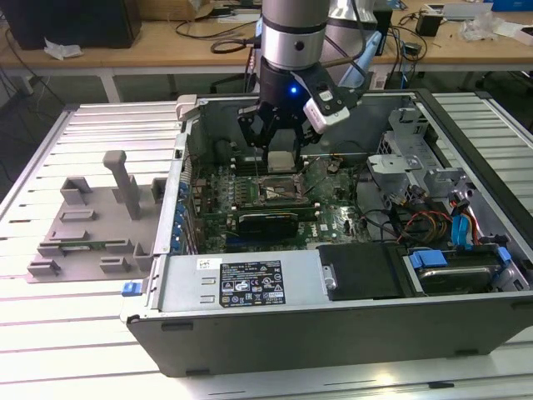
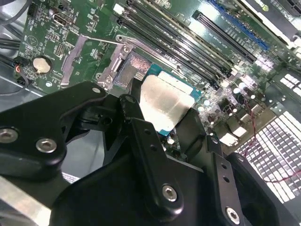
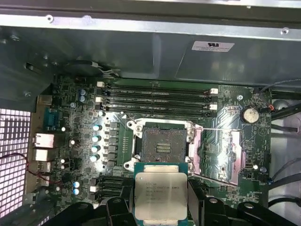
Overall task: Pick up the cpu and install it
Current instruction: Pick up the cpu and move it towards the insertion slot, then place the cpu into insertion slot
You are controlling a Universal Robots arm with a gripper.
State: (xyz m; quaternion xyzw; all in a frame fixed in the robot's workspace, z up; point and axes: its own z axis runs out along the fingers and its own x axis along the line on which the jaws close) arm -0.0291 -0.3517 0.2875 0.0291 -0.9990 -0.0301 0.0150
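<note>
The arm (image 1: 291, 25) is a silver-grey cylinder ending in a black collar with 1 blue light (image 1: 293, 89), a white camera block (image 1: 329, 107) beside it, and a black gripper (image 1: 281, 158) whose jointed fingers (image 2: 146, 150) carry silver screws (image 2: 169, 192).

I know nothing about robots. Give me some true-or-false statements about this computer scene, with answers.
1. The gripper holds the cpu. True.
2. The cpu sits in the socket. False: the socket is empty; the gripper holds the cpu clear of it.
3. The socket's metal cover is swung open. True.
4. The grey plastic tray lies inside the computer case. False: it lies outside, at the exterior view's left.
</note>
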